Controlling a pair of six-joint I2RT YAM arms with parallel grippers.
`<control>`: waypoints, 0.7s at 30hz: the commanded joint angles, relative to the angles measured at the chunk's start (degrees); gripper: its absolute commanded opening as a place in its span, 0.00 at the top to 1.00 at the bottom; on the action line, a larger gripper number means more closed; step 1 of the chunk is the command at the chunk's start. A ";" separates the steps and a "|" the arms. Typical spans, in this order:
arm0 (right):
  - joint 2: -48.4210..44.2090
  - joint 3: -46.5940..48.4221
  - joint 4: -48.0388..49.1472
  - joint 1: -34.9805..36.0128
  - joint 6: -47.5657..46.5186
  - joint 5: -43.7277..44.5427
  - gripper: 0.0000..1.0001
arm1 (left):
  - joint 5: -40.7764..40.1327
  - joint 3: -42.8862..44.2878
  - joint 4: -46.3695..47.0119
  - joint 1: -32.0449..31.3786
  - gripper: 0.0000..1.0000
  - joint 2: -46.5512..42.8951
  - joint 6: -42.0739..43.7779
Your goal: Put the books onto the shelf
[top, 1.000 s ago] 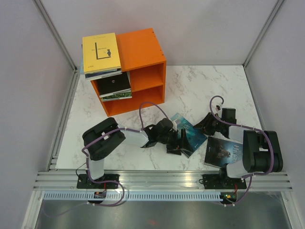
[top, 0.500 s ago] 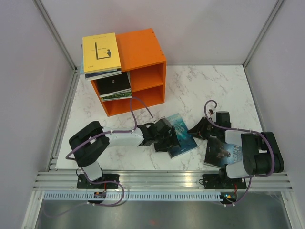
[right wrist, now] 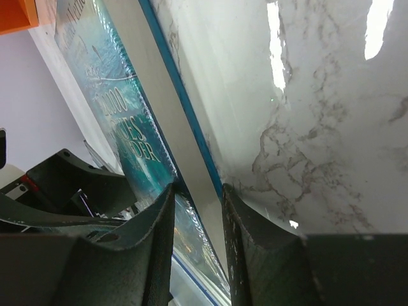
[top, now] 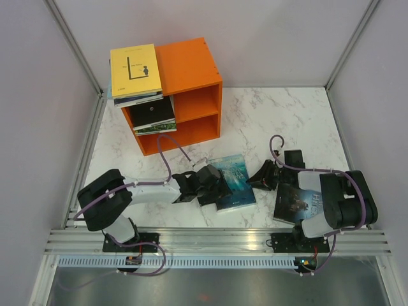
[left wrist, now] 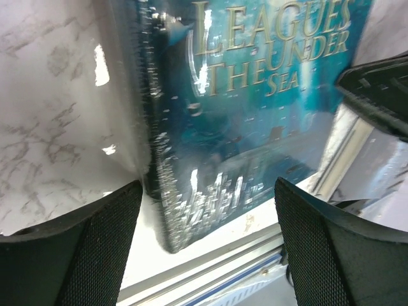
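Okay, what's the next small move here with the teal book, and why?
Probably close the left gripper on the teal book. Its jaws stand wide open with the book's edge between them, while the right gripper pinches the other side. A second grip should help lift the book off the table toward the orange shelf.

A teal-blue glossy paperback (top: pixel 233 183) lies cover-up on the marble bench (top: pixel 274 115), with a dark-blue paperback (top: pixel 298 203) near it. The bright orange wooden box shelf (top: pixel 191 67) stands behind, a yellow paperback (top: pixel 135 69) on top of it and a black paperback (top: pixel 152 113) in its upper compartment, sticking out.
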 commanded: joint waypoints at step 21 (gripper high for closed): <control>2.27 -8.21 -8.87 9.39 -1.08 11.70 0.65 | -9.94 -23.30 47.68 -0.79 0.12 -2.39 -13.57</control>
